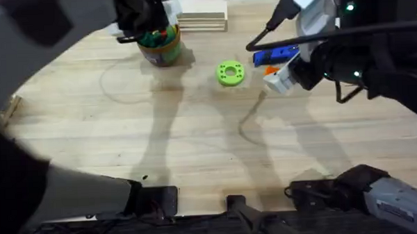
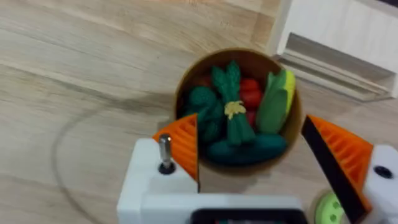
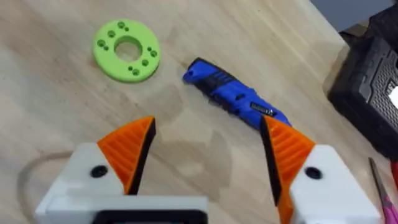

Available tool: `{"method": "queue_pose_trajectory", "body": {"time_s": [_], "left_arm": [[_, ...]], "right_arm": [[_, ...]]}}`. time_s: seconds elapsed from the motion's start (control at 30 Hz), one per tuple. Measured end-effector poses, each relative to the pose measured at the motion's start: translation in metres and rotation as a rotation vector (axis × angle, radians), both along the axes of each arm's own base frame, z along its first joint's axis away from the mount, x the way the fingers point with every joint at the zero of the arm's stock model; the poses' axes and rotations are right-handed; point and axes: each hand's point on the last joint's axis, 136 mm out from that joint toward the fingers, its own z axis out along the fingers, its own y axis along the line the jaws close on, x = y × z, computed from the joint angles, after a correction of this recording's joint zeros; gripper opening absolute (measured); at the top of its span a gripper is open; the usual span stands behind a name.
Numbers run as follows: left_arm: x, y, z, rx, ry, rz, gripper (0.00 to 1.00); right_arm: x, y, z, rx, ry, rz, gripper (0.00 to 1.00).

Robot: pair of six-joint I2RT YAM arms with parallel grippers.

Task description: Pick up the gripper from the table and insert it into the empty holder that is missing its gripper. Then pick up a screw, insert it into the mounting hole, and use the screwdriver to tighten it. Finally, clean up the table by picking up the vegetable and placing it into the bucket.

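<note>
**Three cameras, one table**

The overhead camera looks down and forward across the table [image 1: 91, 135] from above the arm bases. The left wrist camera hangs close over the bucket [image 2: 287, 144], staring straight in. The right wrist camera slants down near the screwdriver [image 3: 235, 94] and lime ring [image 3: 126, 50], both shared with overhead.

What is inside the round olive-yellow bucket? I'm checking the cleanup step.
The round olive-yellow bucket holds dark-green toy vegetables, red pieces and a yellow-green corn piece. Anything beneath that pile is covered.
</note>
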Motion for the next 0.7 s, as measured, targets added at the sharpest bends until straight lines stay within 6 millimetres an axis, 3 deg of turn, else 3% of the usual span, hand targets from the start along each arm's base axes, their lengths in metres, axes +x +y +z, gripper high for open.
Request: {"method": "queue_pose_trajectory", "body": {"time_s": [0.13,0.27,0.4,0.43,0.57,0.7], "left_arm": [[-0.030,0.006,0.042,0.025,-0.032,-0.036,0.995],[-0.077,0.015,0.074,0.079,-0.023,-0.091,0.994],[-0.125,0.023,0.080,0.125,0.060,-0.137,0.993],[-0.158,0.026,0.077,0.134,0.135,-0.179,0.992],[-0.189,0.021,0.078,0.119,0.181,-0.257,0.992],[-0.205,0.018,0.080,0.110,0.196,-0.300,0.992]], "right_arm": [[-0.013,-0.005,0.013,0.030,-0.017,-0.019,0.978],[-0.029,-0.012,0.037,0.130,-0.058,-0.087,0.980],[-0.052,-0.021,0.050,0.197,-0.024,-0.157,0.980],[-0.069,-0.028,0.060,0.238,0.019,-0.213,0.980],[-0.084,-0.034,0.073,0.294,0.042,-0.272,0.979],[-0.092,-0.037,0.073,0.325,0.054,-0.306,0.980]]}}
